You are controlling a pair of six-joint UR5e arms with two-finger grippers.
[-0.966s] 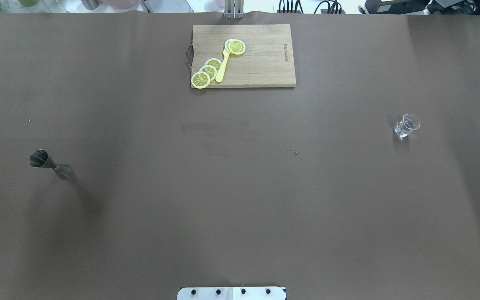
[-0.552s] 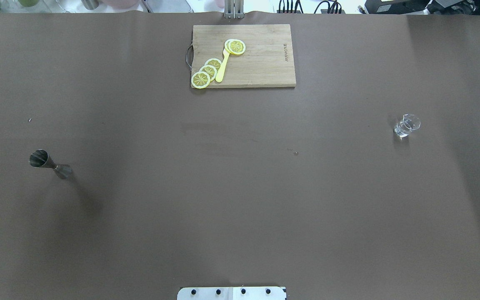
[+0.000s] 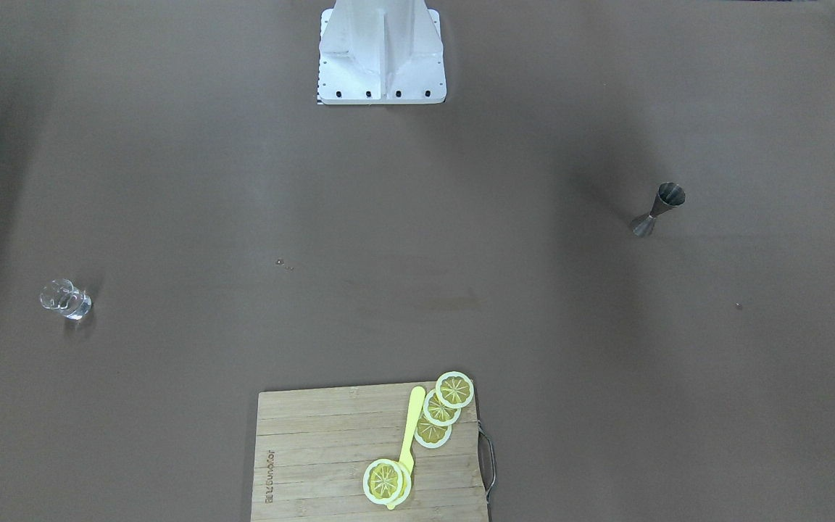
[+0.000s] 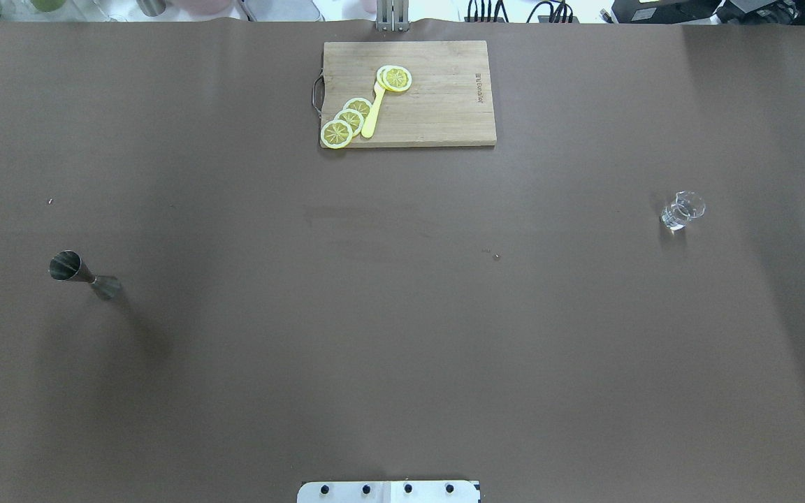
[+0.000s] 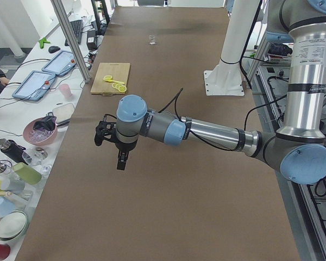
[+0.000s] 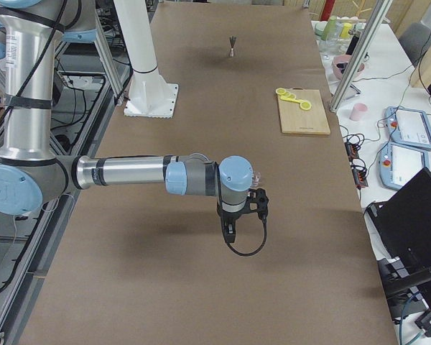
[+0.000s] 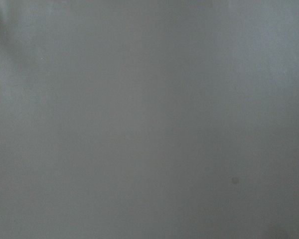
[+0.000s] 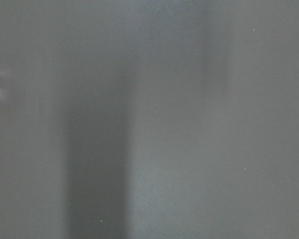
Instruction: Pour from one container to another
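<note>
A small steel jigger (image 4: 84,276) stands upright on the brown table at the robot's left, and it also shows in the front view (image 3: 658,209). A little clear glass (image 4: 682,210) stands at the robot's right, seen from the front as well (image 3: 66,299). Neither gripper appears in the overhead or front views. The left gripper (image 5: 120,161) hangs above the table in the exterior left view, and the right gripper (image 6: 229,231) does the same in the exterior right view. I cannot tell whether either is open or shut. Both wrist views show only blurred table surface.
A wooden cutting board (image 4: 437,105) lies at the far middle edge, carrying lemon slices (image 4: 346,120) and a yellow fork (image 4: 373,112). The robot's white base (image 3: 381,51) sits at the near middle edge. Tablets, cups and bowls crowd the side bench (image 5: 38,125).
The jigger, the glass and the board have not moved. Only the soft shadows near the table's two ends have drifted a little.
</note>
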